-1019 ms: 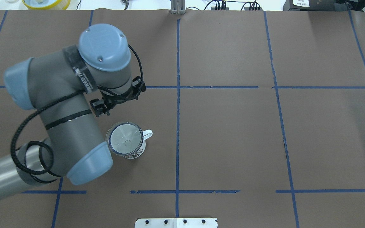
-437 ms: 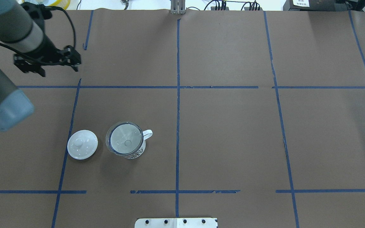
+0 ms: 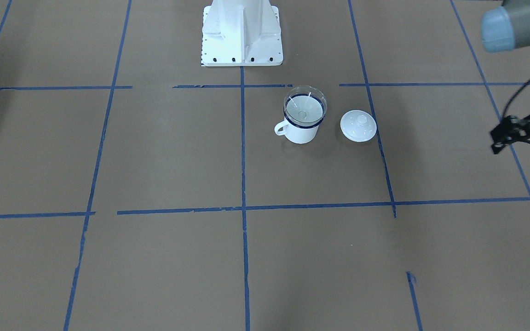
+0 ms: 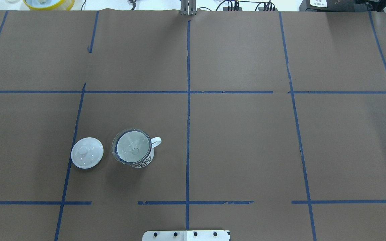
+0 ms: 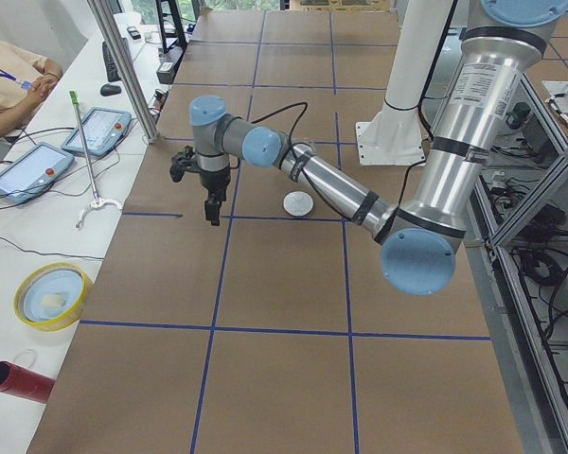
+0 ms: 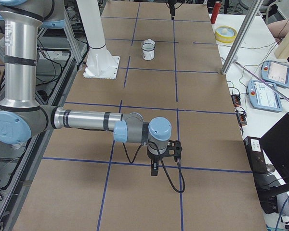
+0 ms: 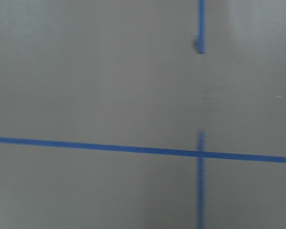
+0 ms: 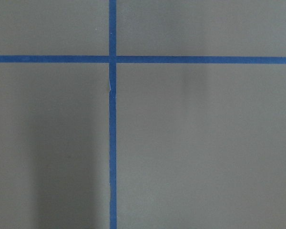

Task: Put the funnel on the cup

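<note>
Funnel [image 3: 305, 108] sits spout-down in the cup [image 3: 300, 133], rim on rim, looks placed. It's well apart from the left gripper [image 5: 210, 214], whose grip I can't tell.

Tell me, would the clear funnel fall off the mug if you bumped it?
Probably not easily: the funnel sits in the mug, spout down. It looks thin and clear, so it is likely light; a hard bump might tilt it.

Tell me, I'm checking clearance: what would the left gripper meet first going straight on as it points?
Probably brown table paper near blue tape lines; the left gripper points down and its wrist view shows nothing else.
</note>
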`<act>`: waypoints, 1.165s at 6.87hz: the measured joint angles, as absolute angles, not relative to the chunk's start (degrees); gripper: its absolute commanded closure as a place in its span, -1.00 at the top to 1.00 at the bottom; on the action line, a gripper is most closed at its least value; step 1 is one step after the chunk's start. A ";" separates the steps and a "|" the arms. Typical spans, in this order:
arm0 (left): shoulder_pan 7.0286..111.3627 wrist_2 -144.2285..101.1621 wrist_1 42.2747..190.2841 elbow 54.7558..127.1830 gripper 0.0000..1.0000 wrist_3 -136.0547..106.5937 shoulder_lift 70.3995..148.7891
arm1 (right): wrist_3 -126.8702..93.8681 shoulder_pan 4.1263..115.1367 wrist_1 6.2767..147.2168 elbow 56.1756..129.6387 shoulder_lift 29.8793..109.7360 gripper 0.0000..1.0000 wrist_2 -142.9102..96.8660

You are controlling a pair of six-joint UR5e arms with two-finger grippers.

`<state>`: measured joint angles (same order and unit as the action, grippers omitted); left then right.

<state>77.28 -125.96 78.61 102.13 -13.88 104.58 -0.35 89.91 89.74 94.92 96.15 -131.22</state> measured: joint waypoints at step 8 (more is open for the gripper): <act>89.80 -134.66 87.58 90.57 1.00 6.83 94.17 | -0.35 89.91 89.74 94.91 96.15 1.00 -131.22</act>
<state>89.80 -134.66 87.58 90.57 6.83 94.17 -0.35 89.91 89.74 94.91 96.15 -131.22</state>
